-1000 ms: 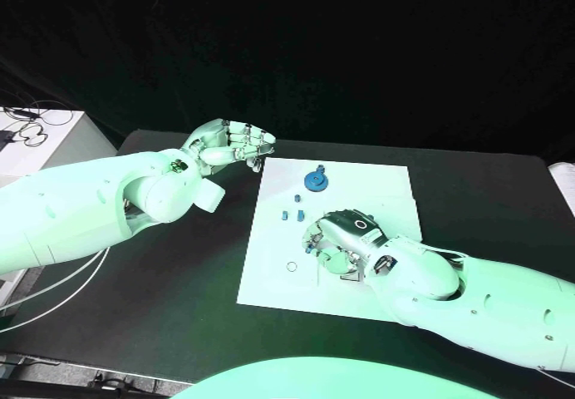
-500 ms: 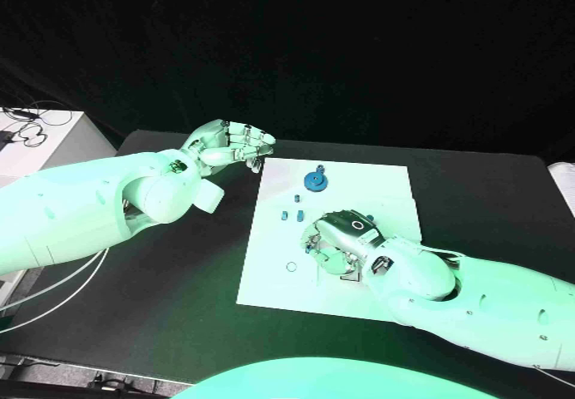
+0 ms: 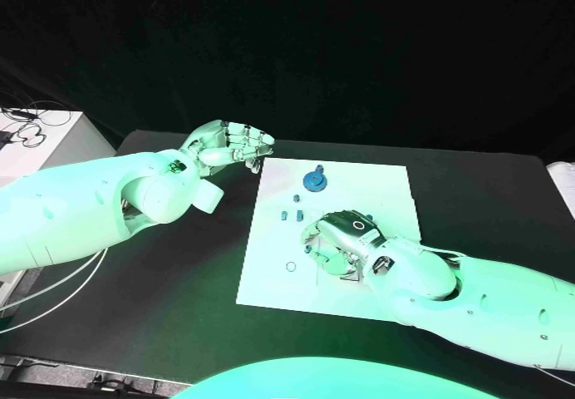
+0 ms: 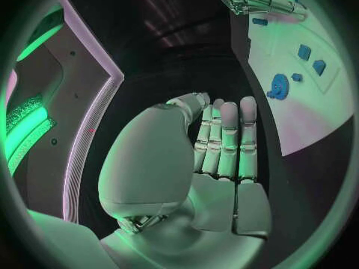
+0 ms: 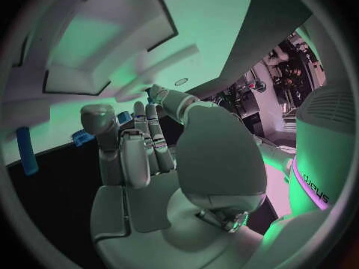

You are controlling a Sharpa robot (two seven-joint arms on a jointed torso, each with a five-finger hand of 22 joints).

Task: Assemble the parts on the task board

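The white task board [image 3: 371,195] lies in the middle of the black table. A round blue part [image 3: 315,180] sits near its far edge, with three small blue parts [image 3: 292,213] just nearer on the board's left side. My right hand [image 3: 341,243] is low over the board's middle, fingertips down at a small blue part [image 5: 123,118]; whether it is pinched I cannot tell. My left hand [image 3: 228,145] hovers off the board's far left corner, its fingers [image 4: 224,140] curled in with nothing in them. The left wrist view shows the round part [image 4: 279,85] and the board [image 4: 299,101].
A small ring mark [image 3: 292,267] is on the board's near left area. A white cabinet [image 3: 48,141] with cables stands beyond the table's left edge. Bare black table [image 3: 179,283] lies left of the board. More blue parts [image 5: 27,150] show in the right wrist view.
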